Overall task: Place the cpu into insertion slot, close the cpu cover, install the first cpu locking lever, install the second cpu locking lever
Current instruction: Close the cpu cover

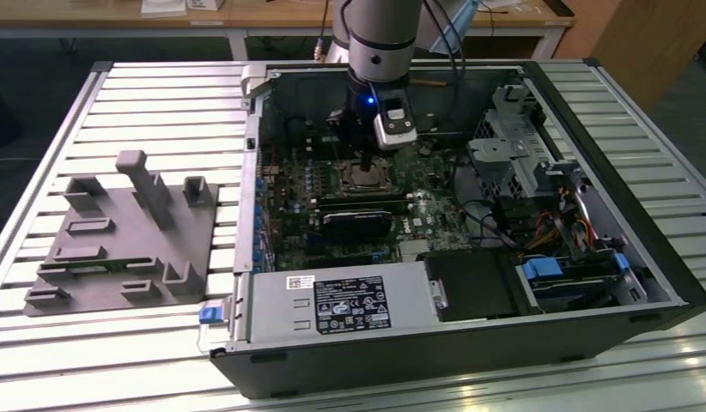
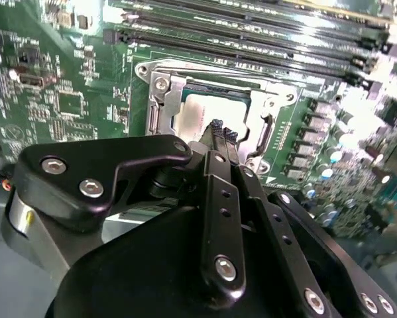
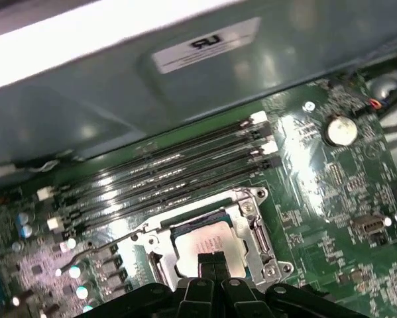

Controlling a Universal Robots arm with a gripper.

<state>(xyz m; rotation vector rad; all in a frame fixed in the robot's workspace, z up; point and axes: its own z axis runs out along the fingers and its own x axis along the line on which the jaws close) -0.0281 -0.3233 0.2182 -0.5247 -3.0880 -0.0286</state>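
The cpu (image 2: pixel 195 112) (image 3: pixel 197 242) lies flat in the insertion slot (image 2: pixel 153 109) (image 3: pixel 153 255) on the green motherboard, its silvery face showing. The cpu cover (image 2: pixel 272 101) (image 3: pixel 250 224) appears to be down around it, framing the chip in its square window. My gripper (image 2: pixel 218 129) (image 3: pixel 211 260) hangs just above the chip's near edge with its black fingers pressed together and nothing between them. In the exterior view the gripper (image 1: pixel 359 161) stands upright over the socket (image 1: pixel 365 177) inside the open case. A thin wire lever (image 3: pixel 109 242) runs out sideways from the socket.
Long black memory slots (image 3: pixel 171 165) (image 2: pixel 251 40) run beside the socket. A power supply (image 1: pixel 330 305) and drive cage (image 1: pixel 525 146) fill the case's near and right parts. A grey fixture block (image 1: pixel 124 240) sits on the slatted table at the exterior view's left.
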